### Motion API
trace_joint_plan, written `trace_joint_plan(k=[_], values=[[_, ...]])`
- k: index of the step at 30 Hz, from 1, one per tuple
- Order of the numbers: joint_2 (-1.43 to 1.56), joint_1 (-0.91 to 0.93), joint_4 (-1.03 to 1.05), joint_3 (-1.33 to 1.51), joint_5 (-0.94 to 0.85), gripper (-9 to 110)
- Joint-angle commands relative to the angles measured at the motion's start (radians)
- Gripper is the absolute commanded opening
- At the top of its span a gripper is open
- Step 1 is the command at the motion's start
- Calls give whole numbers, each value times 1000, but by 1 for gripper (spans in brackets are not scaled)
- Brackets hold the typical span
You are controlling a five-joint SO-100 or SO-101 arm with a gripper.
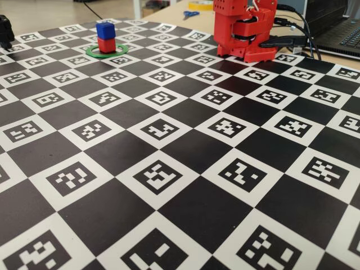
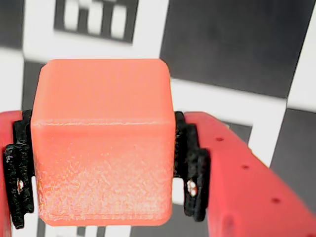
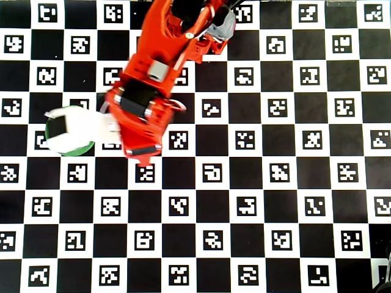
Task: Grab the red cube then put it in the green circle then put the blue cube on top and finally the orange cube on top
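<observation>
The orange cube [image 2: 101, 148] fills the wrist view, clamped on both sides by the black pads [image 2: 192, 173] of my gripper [image 2: 103, 182], above the checkered board. In the fixed view the blue cube [image 1: 104, 29] sits on the red cube [image 1: 106, 45] inside the green circle [image 1: 104, 55] at the far left. The red arm [image 1: 243, 31] stands at the far right of the board; its jaws are hidden there. In the overhead view the arm's head [image 3: 142, 143] hangs just right of the green circle [image 3: 78, 150], whose inside is washed out by glare.
The board [image 1: 185, 185] of black squares and printed markers covers the table. Behind it lie blue scissors [image 1: 190, 13], a yellow tape roll [image 1: 201, 4], a laptop [image 1: 343, 34] and black cables [image 1: 306, 34]. A black object [image 1: 5, 31] stands at the left edge.
</observation>
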Motion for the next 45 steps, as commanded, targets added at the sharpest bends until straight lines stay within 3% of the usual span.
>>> trace_joint_plan(k=[1,16,45], values=[[-9,92,100,-155,-44,7],[-288,322,100,-430,-149,7],[-259,374,9,-163,-207,7]])
